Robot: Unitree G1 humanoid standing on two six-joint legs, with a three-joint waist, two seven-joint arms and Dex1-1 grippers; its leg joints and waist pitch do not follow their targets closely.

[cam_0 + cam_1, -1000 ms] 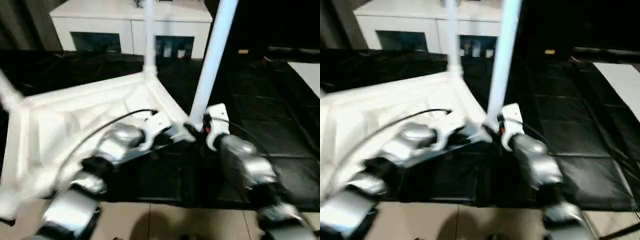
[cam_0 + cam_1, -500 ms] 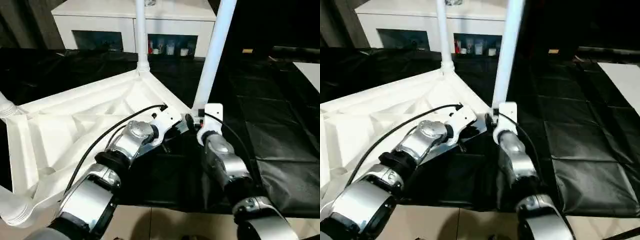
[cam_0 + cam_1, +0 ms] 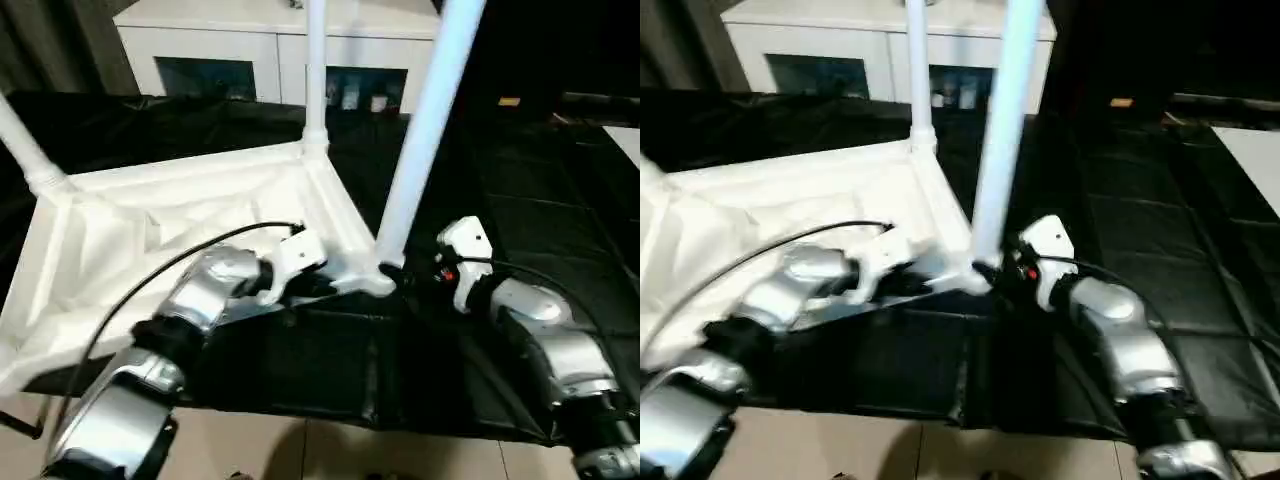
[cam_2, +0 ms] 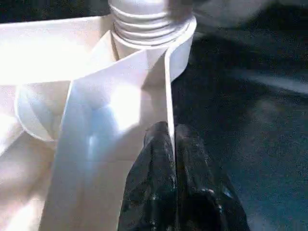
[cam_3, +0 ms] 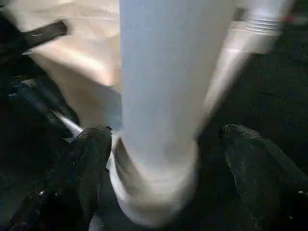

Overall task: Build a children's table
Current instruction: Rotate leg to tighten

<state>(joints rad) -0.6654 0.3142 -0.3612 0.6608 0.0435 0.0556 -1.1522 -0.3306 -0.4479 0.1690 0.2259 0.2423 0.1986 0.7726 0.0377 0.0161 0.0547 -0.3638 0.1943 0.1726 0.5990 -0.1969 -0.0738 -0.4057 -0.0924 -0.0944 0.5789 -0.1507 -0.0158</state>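
Right pincer has spread off the near leg, seemingly seated; left pincer stays pinching the tabletop rim

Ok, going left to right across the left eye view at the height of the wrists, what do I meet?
White plastic ribbed tabletop underside → left gripper at the tabletop's near rim → flared foot of the long white tube leg in the near corner socket → right gripper → black floor mat.
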